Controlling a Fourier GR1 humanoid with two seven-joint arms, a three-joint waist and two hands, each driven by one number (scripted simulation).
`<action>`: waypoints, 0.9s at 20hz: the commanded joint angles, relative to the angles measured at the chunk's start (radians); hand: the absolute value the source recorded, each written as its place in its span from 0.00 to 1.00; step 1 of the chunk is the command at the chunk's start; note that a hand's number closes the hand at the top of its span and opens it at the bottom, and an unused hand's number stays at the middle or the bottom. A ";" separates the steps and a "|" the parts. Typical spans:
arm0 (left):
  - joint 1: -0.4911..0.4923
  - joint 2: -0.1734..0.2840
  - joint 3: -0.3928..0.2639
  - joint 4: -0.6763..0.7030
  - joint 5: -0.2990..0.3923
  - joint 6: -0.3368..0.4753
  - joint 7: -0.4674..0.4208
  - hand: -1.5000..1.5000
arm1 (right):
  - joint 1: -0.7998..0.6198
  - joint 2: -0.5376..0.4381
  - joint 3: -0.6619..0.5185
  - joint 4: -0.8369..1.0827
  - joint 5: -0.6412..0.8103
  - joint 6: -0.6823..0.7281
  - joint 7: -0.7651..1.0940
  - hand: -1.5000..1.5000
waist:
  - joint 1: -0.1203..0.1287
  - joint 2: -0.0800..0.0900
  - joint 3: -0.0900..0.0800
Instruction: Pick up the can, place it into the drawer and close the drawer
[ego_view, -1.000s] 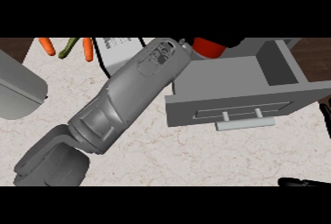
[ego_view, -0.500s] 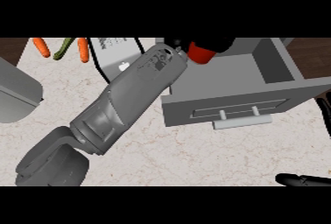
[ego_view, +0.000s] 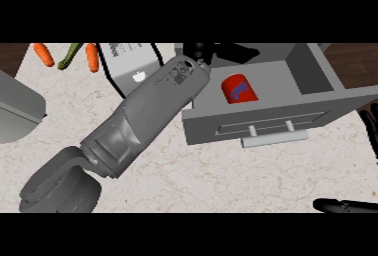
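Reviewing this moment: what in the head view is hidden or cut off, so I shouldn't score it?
- Left hand: dark fingers above the drawer, mostly behind the grey forearm; open or shut unclear.
- Right hand: only dark fingers at the lower right edge, rest cut off.
- Can: lies in the drawer; whether the left hand touches it is unclear.
- Grey box: cut by the left edge.

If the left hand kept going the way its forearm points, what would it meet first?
Probably nothing on the counter: the left hand points up-right over the drawer's far end, past the red can lying inside. Depth is unclear.
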 joint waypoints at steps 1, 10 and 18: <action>0.020 0.000 -0.044 -0.041 0.026 0.064 0.017 0.00 | -0.011 -0.009 -0.003 0.001 -0.003 0.008 -0.014 0.00 | -0.008 -0.003 0.000; 0.032 0.000 -0.004 -0.067 0.111 0.068 -0.031 0.00 | -0.016 -0.099 0.012 -0.051 0.200 0.017 -0.109 0.00 | 0.012 -0.004 -0.001; -0.026 0.000 0.029 -0.063 0.170 0.066 -0.062 0.00 | -0.012 -0.136 0.107 -0.111 0.401 0.010 -0.136 0.00 | 0.039 -0.010 -0.001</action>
